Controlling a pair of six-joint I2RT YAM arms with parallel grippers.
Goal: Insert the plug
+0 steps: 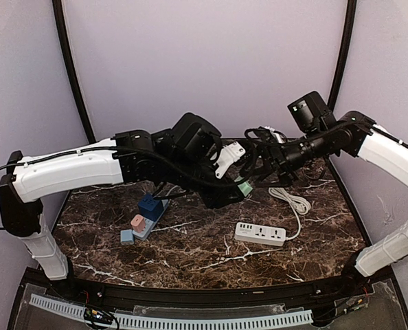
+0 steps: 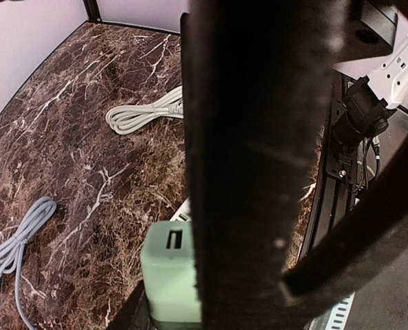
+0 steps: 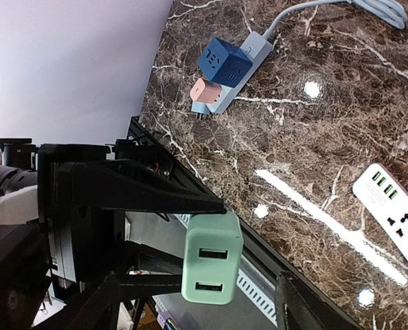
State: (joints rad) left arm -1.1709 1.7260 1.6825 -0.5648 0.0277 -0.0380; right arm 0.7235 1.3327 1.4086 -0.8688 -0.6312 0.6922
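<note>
Fig. Two-arm hand-over above the marble table, top view with wrist views as insets.

(a) Green plug: airborne at centre, well above the tabletop. The right wrist view shows its face with two USB slots. Prongs not visible; probably on the far face, hidden from every cam.

(b) Left gripper: clamped on the plug. In the left wrist view the body sits between its black fingers, jaws narrow.

(c) Right gripper: approaches from 2 o'clock of the plug in the top view. Jaws apart and flanking the plug; no contact seen.

(d) White power strip: flat on the table at 5 o'clock of the plug, sockets up; likely the target. Its white cable lies coiled at 3 o'clock.

(e) Blue strip, carrying a blue cube and a pink adapter: at 8 o'clock, well apart.

Handling (judged): small rigid plastic block, light, not fragile. The smooth sides may slip or twist under insertion force, so a firm, square pinch is needed. Best hold: the two broad flat sides, near the USB end, leaving the prong end free. The strip is light too and may slide when pushed; approx. vertical entry advised.
</note>
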